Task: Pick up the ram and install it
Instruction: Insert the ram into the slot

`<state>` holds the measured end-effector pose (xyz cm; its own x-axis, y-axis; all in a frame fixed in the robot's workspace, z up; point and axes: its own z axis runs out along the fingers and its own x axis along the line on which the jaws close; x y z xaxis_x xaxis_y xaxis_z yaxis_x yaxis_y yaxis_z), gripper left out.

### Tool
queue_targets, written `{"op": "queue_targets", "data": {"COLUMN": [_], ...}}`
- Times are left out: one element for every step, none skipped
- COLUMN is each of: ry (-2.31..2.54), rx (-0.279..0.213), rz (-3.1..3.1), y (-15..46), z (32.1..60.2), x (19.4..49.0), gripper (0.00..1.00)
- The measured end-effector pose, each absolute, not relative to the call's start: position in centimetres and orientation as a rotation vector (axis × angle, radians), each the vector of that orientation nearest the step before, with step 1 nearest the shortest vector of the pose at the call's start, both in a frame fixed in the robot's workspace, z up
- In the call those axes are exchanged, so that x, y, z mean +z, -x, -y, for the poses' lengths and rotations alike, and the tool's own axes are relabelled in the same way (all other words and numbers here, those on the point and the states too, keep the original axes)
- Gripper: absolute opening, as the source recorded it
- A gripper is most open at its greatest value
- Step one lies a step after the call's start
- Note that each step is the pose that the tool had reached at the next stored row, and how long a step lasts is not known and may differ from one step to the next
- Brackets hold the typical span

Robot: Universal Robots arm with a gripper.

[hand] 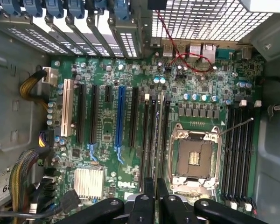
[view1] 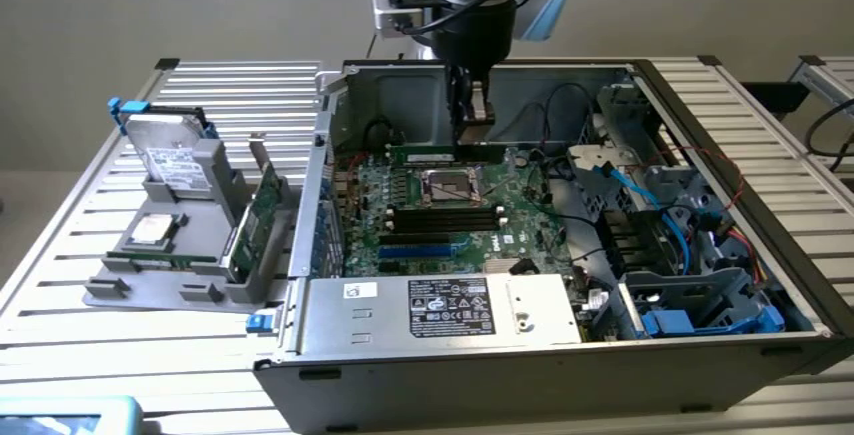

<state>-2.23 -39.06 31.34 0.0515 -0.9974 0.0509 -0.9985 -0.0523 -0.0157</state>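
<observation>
My gripper [view1: 470,135] reaches down into the open computer case [view1: 654,85] from above and is shut on the ram [view1: 434,152], a narrow green stick held level and lengthwise above the motherboard [view1: 400,195]. In the wrist view the ram [hand: 157,140] appears edge-on as a thin line between the black fingers [hand: 142,205] of the gripper [hand: 156,189]. It hangs over the group of long black memory slots [hand: 149,135] beside the CPU socket [hand: 194,158], apart from the board. A second group of black slots [hand: 238,149] lies on the other side of the socket.
A grey holder [view1: 174,290] on the exterior view's left carries hard drives [view1: 167,155] and an upright green expansion card [view1: 260,215]. The power supply [view1: 454,305] sits at the case front. Cables and blue drive brackets [view1: 707,315] crowd the exterior view's right. A blue slot [hand: 120,116] and black expansion slots flank the memory slots.
</observation>
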Motion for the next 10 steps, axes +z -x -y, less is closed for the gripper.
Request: {"op": "queue_targets", "data": {"ry": [-2.261, -2.261, -2.261, -2.261, -2.261, -2.261, -2.261, -2.261, -2.261, -2.261], "rx": [0.074, 0.074, 0.074, 0.074, 0.074, 0.074, 0.074, 0.074, 0.074, 0.074], "rz": [2.146, 2.146, 2.146, 2.146, 2.146, 2.146, 2.146, 2.146, 2.146, 2.146], "y": [2.2, 2.2, 2.1, 2.1, 2.1, 2.1, 2.1, 2.1, 2.0, 2.0], "z": [39.1, 39.1, 39.1, 39.1, 39.1, 39.1, 39.1, 39.1, 39.1, 39.1], "x": [31.2, 31.0, 30.8, 30.6, 30.4, 30.2, 30.1, 29.9, 29.7, 29.5], "gripper": [0.14, 0.14, 0.14, 0.14, 0.14, 0.14, 0.14, 0.14, 0.14, 0.14]}}
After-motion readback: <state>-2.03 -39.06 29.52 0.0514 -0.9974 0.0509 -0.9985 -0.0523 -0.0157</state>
